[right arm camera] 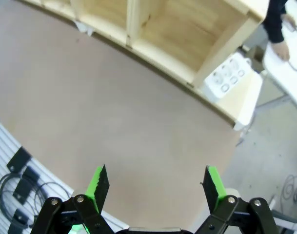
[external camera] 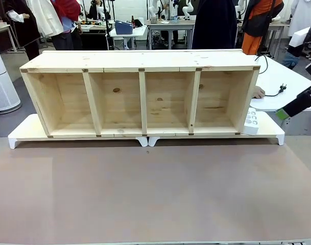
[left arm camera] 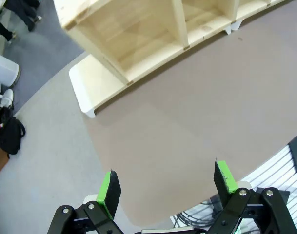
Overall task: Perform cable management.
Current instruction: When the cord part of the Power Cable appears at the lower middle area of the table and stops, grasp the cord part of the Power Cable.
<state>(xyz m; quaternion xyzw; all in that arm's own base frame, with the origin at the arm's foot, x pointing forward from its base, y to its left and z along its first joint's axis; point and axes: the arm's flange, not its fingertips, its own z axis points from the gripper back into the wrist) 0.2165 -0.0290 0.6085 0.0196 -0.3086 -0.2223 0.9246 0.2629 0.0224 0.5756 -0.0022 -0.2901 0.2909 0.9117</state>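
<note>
The cable (external camera: 271, 94) is a thin black cord lying on the white side table (external camera: 293, 76) at the back right, and its round plug (external camera: 283, 88) lies free. A person's hand (external camera: 258, 93) rests beside it, behind the shelf's right end. In the right wrist view my right gripper (right arm camera: 156, 183) is open and holds nothing, hanging above the brown tabletop (right arm camera: 114, 107) short of the white power strip (right arm camera: 229, 73). One of its green-padded fingers (external camera: 283, 113) enters the front view from the right. My left gripper (left arm camera: 167, 183) is open too, above the table's left front part.
A long wooden shelf (external camera: 142, 69) with several open compartments stands on white risers (external camera: 27, 133) across the table's far half. The power strip (external camera: 251, 121) leans at its right end. Black leads and a slotted panel (right arm camera: 11, 180) sit beyond the table's near edge.
</note>
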